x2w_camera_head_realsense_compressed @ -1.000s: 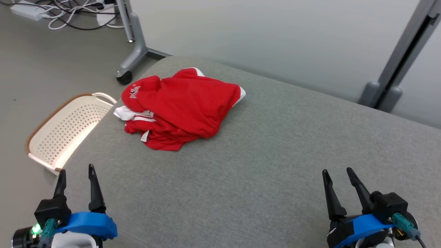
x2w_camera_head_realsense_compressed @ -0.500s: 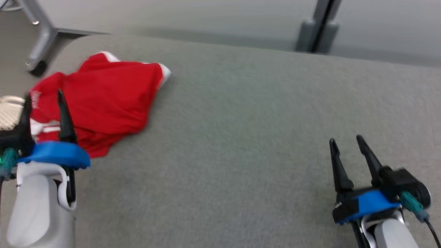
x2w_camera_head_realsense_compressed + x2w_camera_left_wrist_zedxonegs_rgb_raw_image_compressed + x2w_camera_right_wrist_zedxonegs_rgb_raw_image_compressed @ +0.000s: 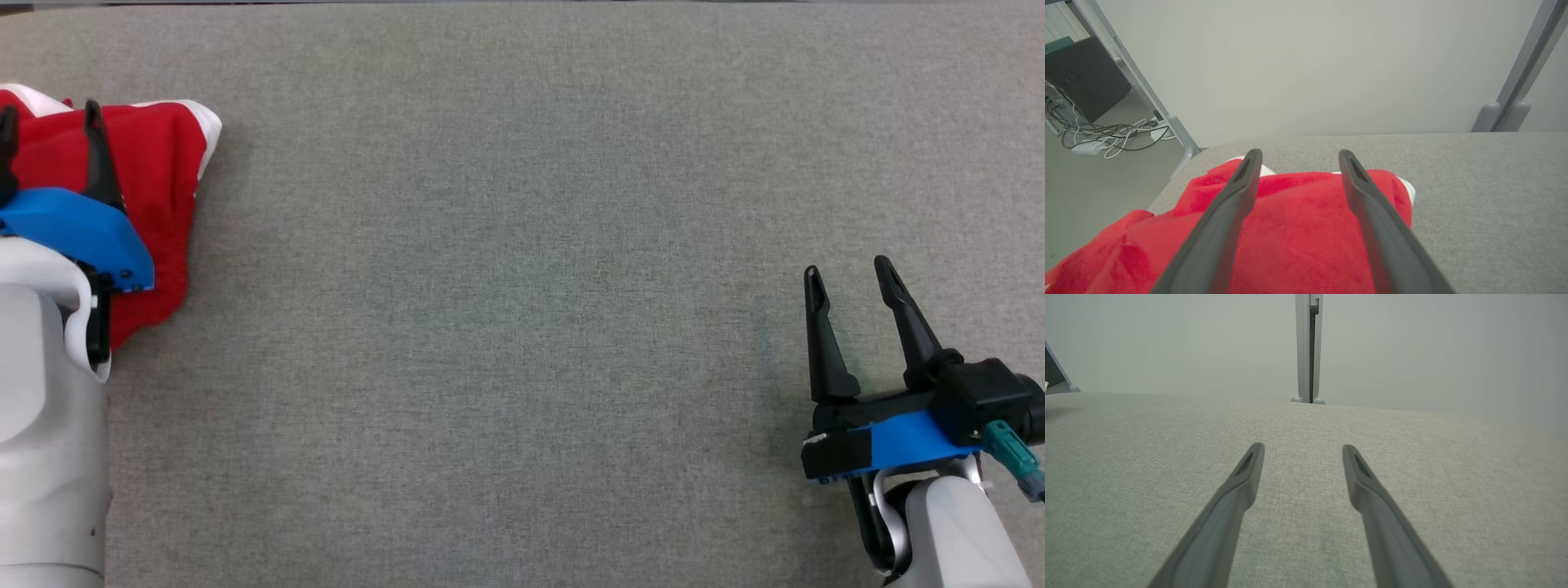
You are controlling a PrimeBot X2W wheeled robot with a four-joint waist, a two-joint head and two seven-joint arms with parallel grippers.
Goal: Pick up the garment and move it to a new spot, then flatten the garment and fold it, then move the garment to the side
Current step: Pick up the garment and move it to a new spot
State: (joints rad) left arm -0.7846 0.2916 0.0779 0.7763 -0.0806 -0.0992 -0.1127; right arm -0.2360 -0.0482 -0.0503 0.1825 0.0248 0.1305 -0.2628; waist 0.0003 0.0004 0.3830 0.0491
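Garment point(image 3: 167, 180) lies crumpled beneath spread left end effector point(image 3: 49, 114).

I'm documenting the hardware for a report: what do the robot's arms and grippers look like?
The left gripper and right gripper each have two long, tapered black fingers on a blue bracket, above a smooth pale grey forearm. A teal plug sticks out beside the right one's black housing.

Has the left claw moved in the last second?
Yes. The camera shifted too, but against the garment the left claw went forward: short of it before, open over it now.
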